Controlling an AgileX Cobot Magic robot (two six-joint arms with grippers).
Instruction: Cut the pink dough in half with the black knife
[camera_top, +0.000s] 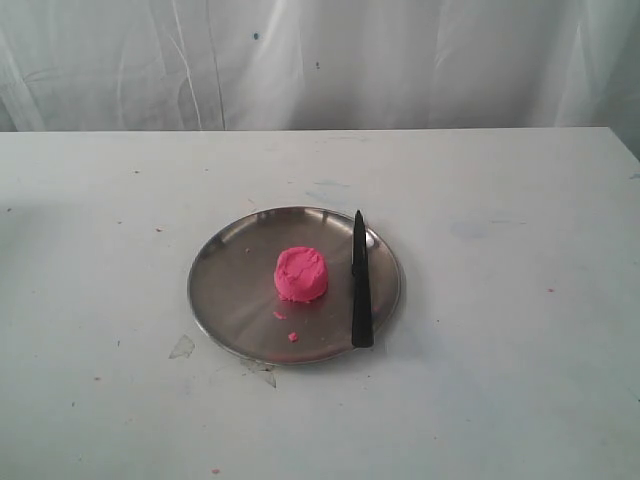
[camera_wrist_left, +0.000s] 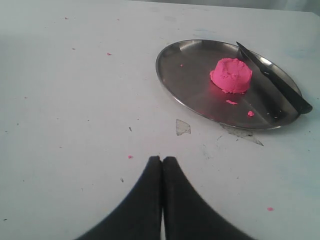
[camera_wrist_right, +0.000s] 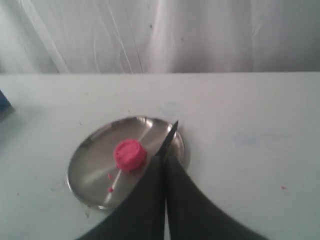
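The pink dough (camera_top: 301, 274) is one rounded lump in the middle of the steel plate (camera_top: 230, 290). To its right lies the black knife (camera_top: 360, 285), tip pointing to the far side and handle over the near rim. Neither gripper shows in the exterior view. In the left wrist view my left gripper (camera_wrist_left: 162, 159) is shut and holds nothing, well short of the plate (camera_wrist_left: 185, 75), dough (camera_wrist_left: 231, 75) and knife (camera_wrist_left: 272, 80). My right gripper (camera_wrist_right: 165, 159) is shut too, its fingers hiding most of the knife (camera_wrist_right: 170, 137), beside the dough (camera_wrist_right: 130, 155).
Tiny pink crumbs (camera_top: 293, 336) lie on the plate's near part. Clear scraps (camera_top: 182, 347) sit on the white table by the plate's near rim. A white curtain (camera_top: 320, 60) hangs behind the table. A blue object (camera_wrist_right: 2, 100) shows at an edge of the right wrist view.
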